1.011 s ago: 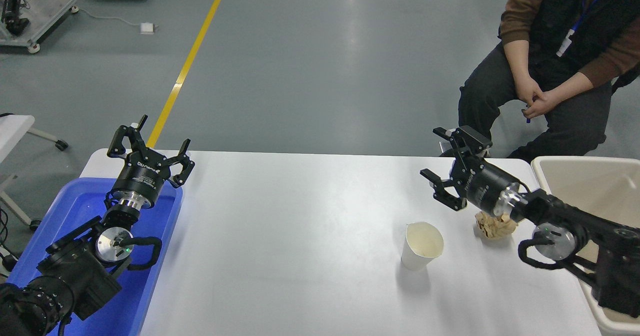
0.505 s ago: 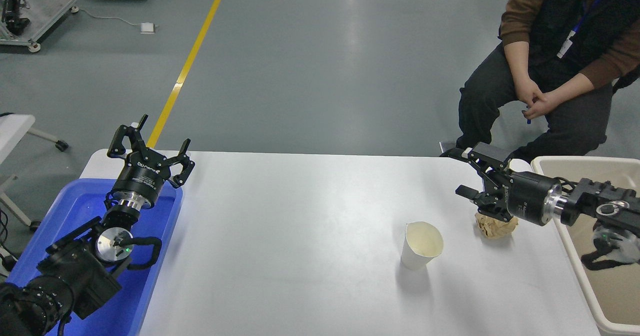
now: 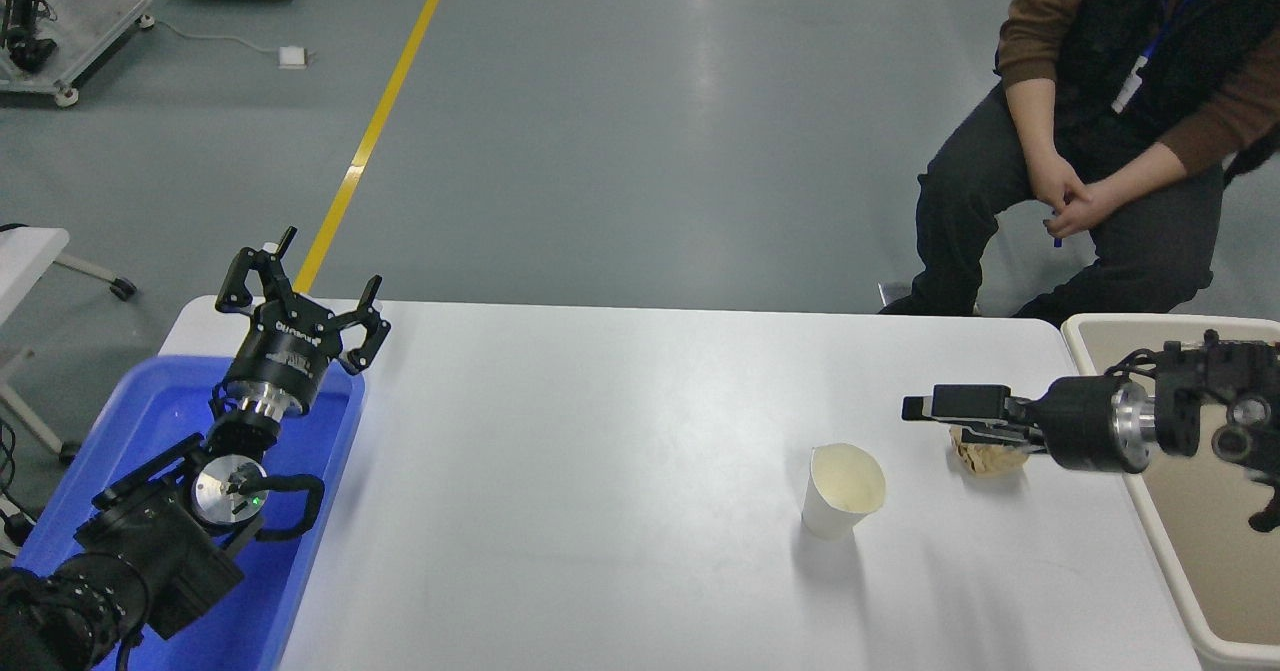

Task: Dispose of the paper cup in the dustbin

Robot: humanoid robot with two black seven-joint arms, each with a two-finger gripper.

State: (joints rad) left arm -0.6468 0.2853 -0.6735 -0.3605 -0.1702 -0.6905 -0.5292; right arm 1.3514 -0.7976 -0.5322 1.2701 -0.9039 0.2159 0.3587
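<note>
Change: right hand (image 3: 915, 407) now swung to a downward slant, wrist rolled from its earlier tilted pose, pulled back toward the bin side, pointing left along the white bench (image 3: 600, 471).
Right hand state: seen edge-on as one dark bar; apart or together, cannot tell.
Right hand position: above the crumpled brown paper ball (image 3: 985, 454), tip short of the cup, clear daylight between them.
Meaning for task: looks like lining up for a side-on grab of the cup wall; nothing picked up yet, disposal not begun.
Cup: small plain white tapered paper cup (image 3: 843, 491), upright, mouth open and slightly out of round, cream inside, apparently empty.
Cup location: right half of the bench, standing free, just left of the paper ball, well short of the bin.
Dustbin: large beige rectangular plastic bin (image 3: 1090, 336) at the bench's right end, thick rounded rim, right arm reaching out across it.
Left hand: parked, fingers spread wide (image 3: 300, 301), over the blue plastic tray (image 3: 150, 401) at lower left.
Far side: seated person (image 3: 1110, 131), hands clasped, away from the bench.
</note>
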